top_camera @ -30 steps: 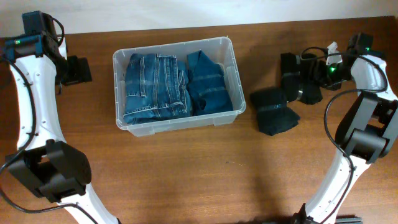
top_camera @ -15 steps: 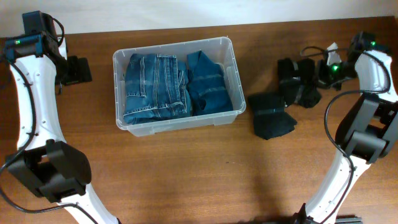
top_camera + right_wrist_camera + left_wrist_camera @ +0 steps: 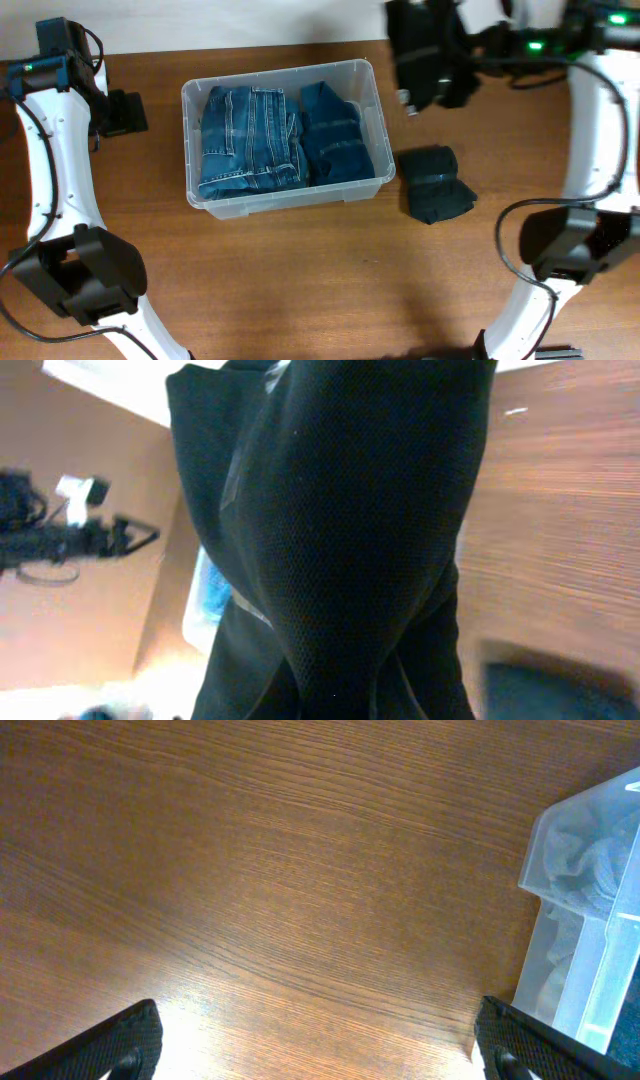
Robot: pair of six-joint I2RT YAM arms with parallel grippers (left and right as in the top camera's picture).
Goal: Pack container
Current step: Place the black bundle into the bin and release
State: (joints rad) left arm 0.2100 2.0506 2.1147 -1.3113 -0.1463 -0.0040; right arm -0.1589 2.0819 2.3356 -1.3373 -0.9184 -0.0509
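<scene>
The clear plastic container [image 3: 290, 71] stands left of centre and holds folded blue jeans [image 3: 250, 140] and a darker blue folded garment [image 3: 337, 137]. My right gripper [image 3: 472, 55] is shut on a black garment [image 3: 425, 50] that hangs in the air behind the container's far right corner. In the right wrist view that black garment [image 3: 350, 540] fills the middle of the picture and hides the fingers. A second folded black garment [image 3: 436, 186] lies on the table right of the container. My left gripper [image 3: 121, 112] stands open over bare wood left of the container, its fingertips [image 3: 128, 1042] wide apart.
The container's corner [image 3: 590, 910] shows at the right edge of the left wrist view. The table's far edge meets a white wall just behind the raised garment. The second black garment [image 3: 560, 690] shows at the bottom right of the right wrist view.
My right gripper closed on the black garment at the right of the table, lifted it and swung it left toward the container's far corner. The left arm has not moved.
</scene>
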